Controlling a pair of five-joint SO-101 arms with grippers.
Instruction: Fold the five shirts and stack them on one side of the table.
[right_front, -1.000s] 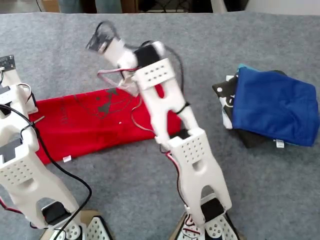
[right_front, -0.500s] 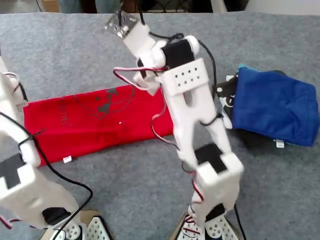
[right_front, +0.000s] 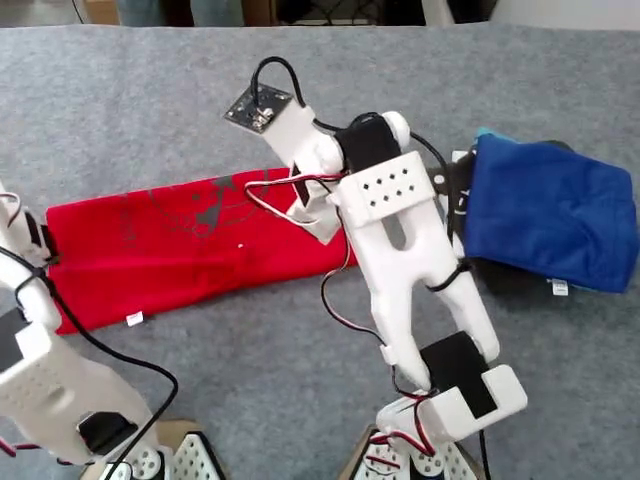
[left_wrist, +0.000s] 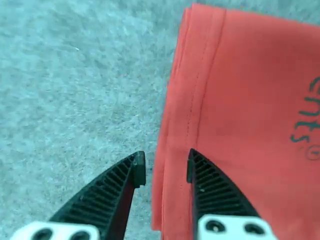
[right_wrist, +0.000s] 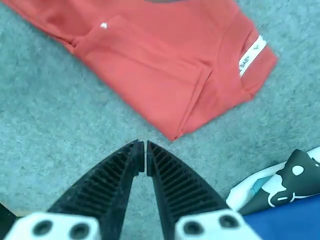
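My left gripper (left_wrist: 162, 170) hangs low, its black ribbed fingers (left_wrist: 115, 185) spread apart, tips pointing down. My right gripper (right_wrist: 145, 150) has its tips pressed tight together. From above, my right arm (right_front: 400, 250) stretches forward, elbow bent, wrist angled left; my left arm (right_front: 45, 380) stands at the near left edge.

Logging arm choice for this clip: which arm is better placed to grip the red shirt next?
Probably left. The left gripper is open with the edge of the red shirt between its fingers; the right gripper is shut over bare table beside the collar end.
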